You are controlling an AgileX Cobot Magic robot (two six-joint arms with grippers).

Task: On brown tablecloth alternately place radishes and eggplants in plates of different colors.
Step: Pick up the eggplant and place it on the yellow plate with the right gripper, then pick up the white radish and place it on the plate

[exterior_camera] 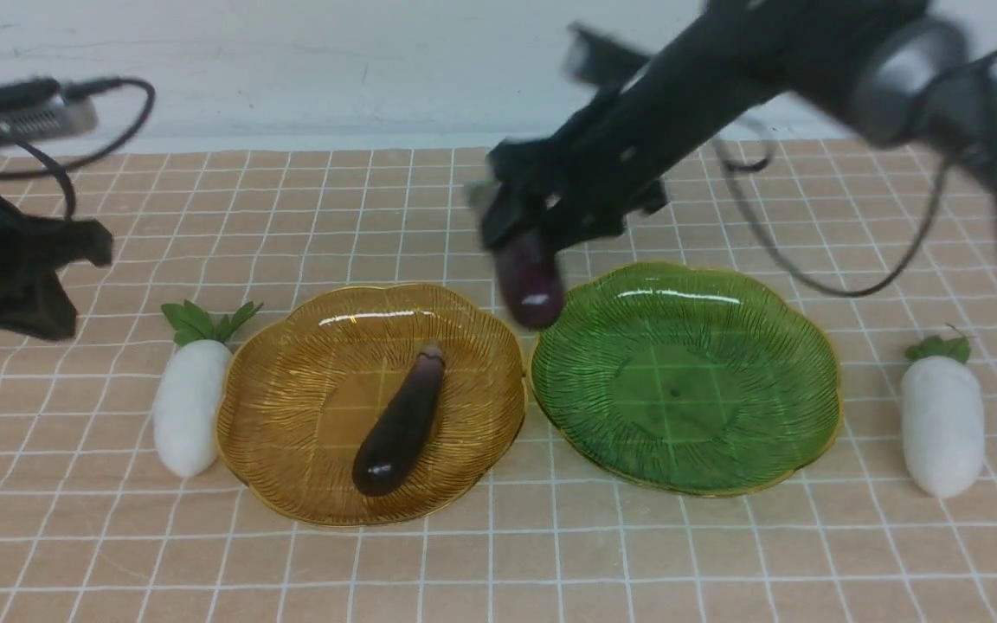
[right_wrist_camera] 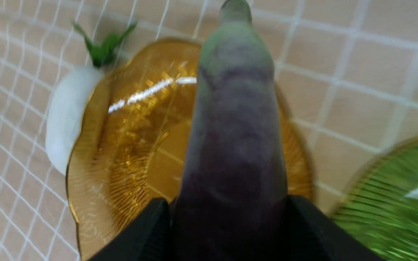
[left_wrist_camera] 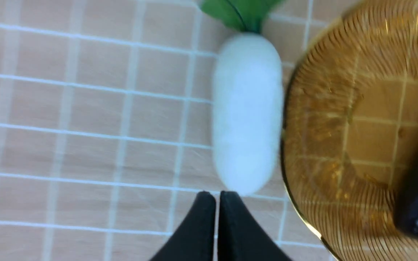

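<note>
Right gripper (exterior_camera: 520, 227) clamped on eggplant (exterior_camera: 531, 284), mid-frame over left rim of green plate (exterior_camera: 689, 389); looks glossy, light, slippery, so grab mid-body; left gripper (left_wrist_camera: 217, 206) pinched empty by radish (left_wrist_camera: 247, 112).

I see my black left arm (exterior_camera: 5, 260) raised at the left edge. The black two-finger left gripper (left_wrist_camera: 217, 197) points down, fingertips pressed together with nothing between them. My black right arm (exterior_camera: 723, 78) reaches in diagonally from the upper right, blurred. The right gripper (right_wrist_camera: 227, 206) is clamped on a glossy dark purple eggplant (right_wrist_camera: 234, 119), angled downward.
</note>
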